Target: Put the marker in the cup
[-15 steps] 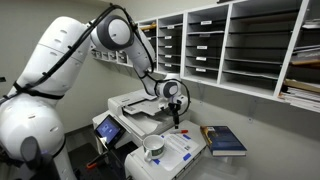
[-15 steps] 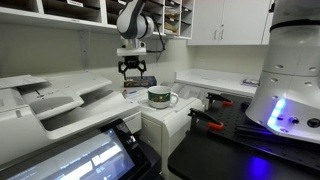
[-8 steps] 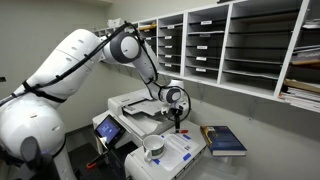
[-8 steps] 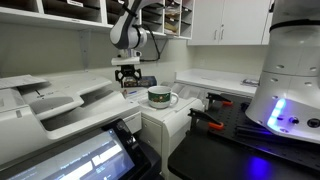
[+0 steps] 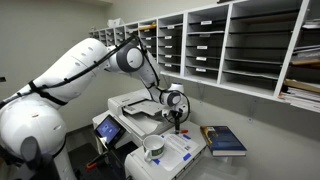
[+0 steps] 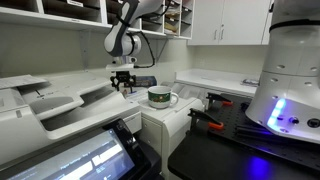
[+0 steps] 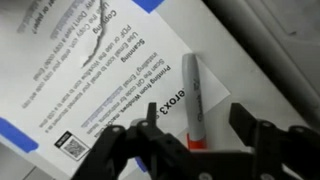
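With your pincer (image 7: 196, 128) spread astride the marker (image 7: 193, 98), pinch its mid-barrel squarely: it looks light, rigid, likely to roll.

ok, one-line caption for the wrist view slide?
Open gripper poised over the marker, lying flat on a printed sheet, its reddish end between the fingers.

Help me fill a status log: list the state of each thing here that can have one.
gripper: open, fingers either side of the marker's reddish end, not closed on it.
marker: lying flat on the printed sheet, not gripped.
printed sheet: lying flat under the marker.
cup: upright, away from the gripper, marker not in it.
blue book: closed, lying flat.
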{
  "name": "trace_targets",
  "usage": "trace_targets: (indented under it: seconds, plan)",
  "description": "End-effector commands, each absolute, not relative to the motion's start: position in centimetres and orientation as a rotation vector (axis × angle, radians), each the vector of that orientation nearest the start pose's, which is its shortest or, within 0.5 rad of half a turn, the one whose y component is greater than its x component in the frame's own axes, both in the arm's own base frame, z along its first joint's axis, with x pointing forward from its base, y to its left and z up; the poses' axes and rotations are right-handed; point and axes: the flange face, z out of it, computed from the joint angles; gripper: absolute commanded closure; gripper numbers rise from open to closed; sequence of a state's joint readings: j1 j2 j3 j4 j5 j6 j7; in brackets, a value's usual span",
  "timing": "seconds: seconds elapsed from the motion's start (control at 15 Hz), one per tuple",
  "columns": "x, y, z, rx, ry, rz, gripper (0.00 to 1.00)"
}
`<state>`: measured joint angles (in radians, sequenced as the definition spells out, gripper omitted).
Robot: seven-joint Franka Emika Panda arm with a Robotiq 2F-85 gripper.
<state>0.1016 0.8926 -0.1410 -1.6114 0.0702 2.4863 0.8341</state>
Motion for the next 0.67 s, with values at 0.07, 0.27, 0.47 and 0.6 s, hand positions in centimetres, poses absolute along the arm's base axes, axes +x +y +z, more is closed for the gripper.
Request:
trace_targets:
  seconds: [0.07, 0.27, 0.47, 0.6]
  plan:
    - [69.1, -1.5, 9.5, -2.894, 1.423, -0.007, 0.60]
    - [69.1, -1.8, 9.2, -2.898, 1.421, -0.023, 0.82]
    - [68.9, -2.0, 10.2, -2.895, 1.409, -0.052, 1.00]
    - [68.6, -2.7, 11.2, -2.923, 1.400, -0.072, 0.95]
